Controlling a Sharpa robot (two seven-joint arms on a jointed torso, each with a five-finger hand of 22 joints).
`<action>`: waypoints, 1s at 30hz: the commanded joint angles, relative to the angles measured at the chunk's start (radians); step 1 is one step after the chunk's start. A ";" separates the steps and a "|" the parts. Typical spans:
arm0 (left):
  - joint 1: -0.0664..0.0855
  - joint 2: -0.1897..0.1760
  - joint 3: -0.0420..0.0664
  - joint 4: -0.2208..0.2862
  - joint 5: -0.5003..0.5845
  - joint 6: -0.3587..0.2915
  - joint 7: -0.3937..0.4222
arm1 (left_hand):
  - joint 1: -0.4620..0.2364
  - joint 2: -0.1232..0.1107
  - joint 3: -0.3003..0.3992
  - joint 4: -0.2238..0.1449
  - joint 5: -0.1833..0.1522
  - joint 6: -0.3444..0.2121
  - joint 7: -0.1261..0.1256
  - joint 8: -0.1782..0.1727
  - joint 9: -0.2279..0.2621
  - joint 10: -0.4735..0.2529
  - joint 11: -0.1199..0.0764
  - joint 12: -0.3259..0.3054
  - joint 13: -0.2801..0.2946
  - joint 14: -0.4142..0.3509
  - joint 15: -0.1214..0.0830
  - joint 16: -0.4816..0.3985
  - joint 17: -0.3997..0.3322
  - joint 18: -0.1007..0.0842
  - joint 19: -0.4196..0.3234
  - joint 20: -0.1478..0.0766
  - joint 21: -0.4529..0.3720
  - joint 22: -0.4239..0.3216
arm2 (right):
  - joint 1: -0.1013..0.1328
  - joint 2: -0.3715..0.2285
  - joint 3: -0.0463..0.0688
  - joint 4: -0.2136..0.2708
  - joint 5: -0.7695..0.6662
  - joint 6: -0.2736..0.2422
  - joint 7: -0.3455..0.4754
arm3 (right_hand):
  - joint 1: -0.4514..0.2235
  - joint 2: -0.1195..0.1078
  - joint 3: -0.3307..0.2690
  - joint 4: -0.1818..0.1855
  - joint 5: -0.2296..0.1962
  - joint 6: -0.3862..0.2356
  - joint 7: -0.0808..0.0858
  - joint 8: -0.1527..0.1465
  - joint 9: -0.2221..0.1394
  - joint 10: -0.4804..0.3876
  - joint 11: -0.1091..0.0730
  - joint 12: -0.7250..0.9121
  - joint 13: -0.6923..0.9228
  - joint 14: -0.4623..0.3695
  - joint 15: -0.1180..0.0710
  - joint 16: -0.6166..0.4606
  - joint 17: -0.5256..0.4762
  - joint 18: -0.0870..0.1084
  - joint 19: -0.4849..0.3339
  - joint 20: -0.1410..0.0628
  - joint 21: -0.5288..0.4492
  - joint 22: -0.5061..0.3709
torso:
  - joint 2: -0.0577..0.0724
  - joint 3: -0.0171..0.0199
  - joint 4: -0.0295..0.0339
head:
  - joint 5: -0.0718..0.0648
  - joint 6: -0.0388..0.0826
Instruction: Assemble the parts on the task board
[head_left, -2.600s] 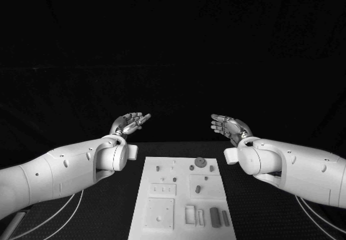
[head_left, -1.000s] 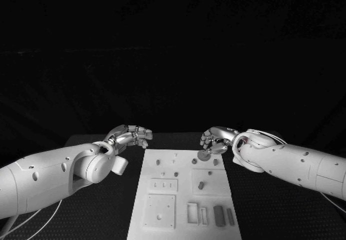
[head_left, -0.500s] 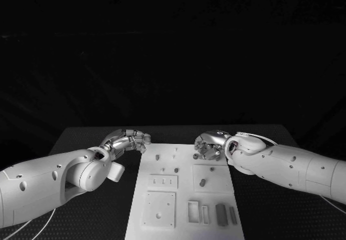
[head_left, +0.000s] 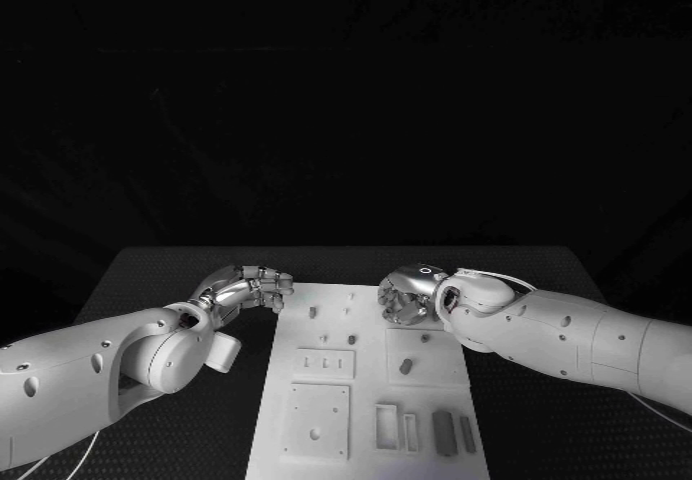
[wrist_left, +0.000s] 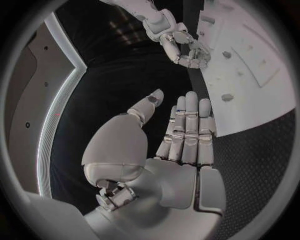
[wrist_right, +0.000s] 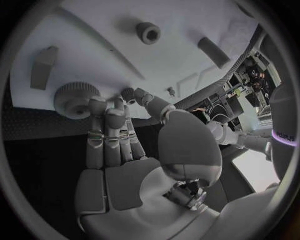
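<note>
The white task board (head_left: 364, 400) lies in the middle of the table. My right hand (head_left: 408, 297) hangs over its far right corner, covering the round knurled part (wrist_right: 75, 99) in the head view. In the right wrist view its straight fingertips (wrist_right: 95, 106) touch that part's rim, with the thumb apart from it and nothing gripped. My left hand (head_left: 255, 285) is at the board's far left edge, off the board. The left wrist view shows the left hand (wrist_left: 184, 135) with flat fingers and an empty palm, and beyond it the right hand (wrist_left: 186, 46) at the board (wrist_left: 250, 100).
Small pegs (head_left: 313, 312) stand near the board's far end, one peg (head_left: 405, 366) in a square plate, and dark bars (head_left: 444, 432) lie beside empty white frames at the near right. A ring-shaped part (wrist_right: 148, 32) and a short rod (wrist_right: 214, 51) lie on the board (wrist_right: 125, 55). Black table (head_left: 173, 275) surrounds it.
Both hands have come down from the air to the board's far end. The right hand has settled over the round part, and the left has reached the board's left edge. The camera has shifted.
</note>
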 joint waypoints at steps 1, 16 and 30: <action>0.001 0.001 0.001 -0.001 0.001 0.014 0.013 | -0.010 0.000 0.002 -0.002 -0.003 0.006 0.001 -0.003 0.001 -0.005 0.002 -0.005 -0.001 -0.008 0.002 0.002 -0.001 0.018 -0.005 -0.001 0.006 0.019 | -0.001 0.006 0.000 -0.010 -0.041 -0.013 -0.021 | -0.004 -0.011 0.012 0.003 -0.010 0.007 0.000 -0.004 0.002 0.009 0.001 -0.004 0.003 -0.003 0.000 0.008 -0.004 0.031 -0.006 -0.004 0.009 0.024 | 0.009 -0.0037 0.0012 | 0.000 0.004; 0.001 0.000 0.000 -0.001 0.002 0.019 0.009 | -0.012 0.000 0.003 -0.001 -0.003 0.007 0.001 -0.005 0.002 -0.004 -0.001 -0.007 -0.001 -0.009 0.002 0.002 -0.001 0.017 -0.006 0.000 0.008 0.019 | -0.017 0.016 0.000 0.001 -0.120 0.008 -0.055 | 0.000 -0.028 0.034 0.011 -0.051 0.037 -0.008 0.003 0.014 0.045 -0.012 0.008 0.030 -0.006 -0.013 0.027 -0.017 0.031 -0.012 -0.007 0.035 0.023 | 0.023 -0.0011 -0.0001 | 0.006 0.010; 0.001 -0.001 -0.001 -0.005 0.002 0.021 0.005 | -0.013 0.000 0.004 -0.002 -0.005 0.007 0.000 -0.006 0.003 -0.004 -0.002 -0.008 -0.001 -0.010 0.002 0.002 -0.001 0.017 -0.007 0.000 0.008 0.018 | -0.022 0.008 0.000 0.029 -0.205 -0.015 -0.081 | 0.076 -0.024 0.107 -0.019 -0.052 0.093 -0.026 0.026 0.039 0.101 -0.038 0.041 0.100 -0.009 -0.038 0.049 -0.018 0.031 -0.014 -0.013 0.078 0.023 | 0.031 0.0009 -0.0007 | 0.008 0.015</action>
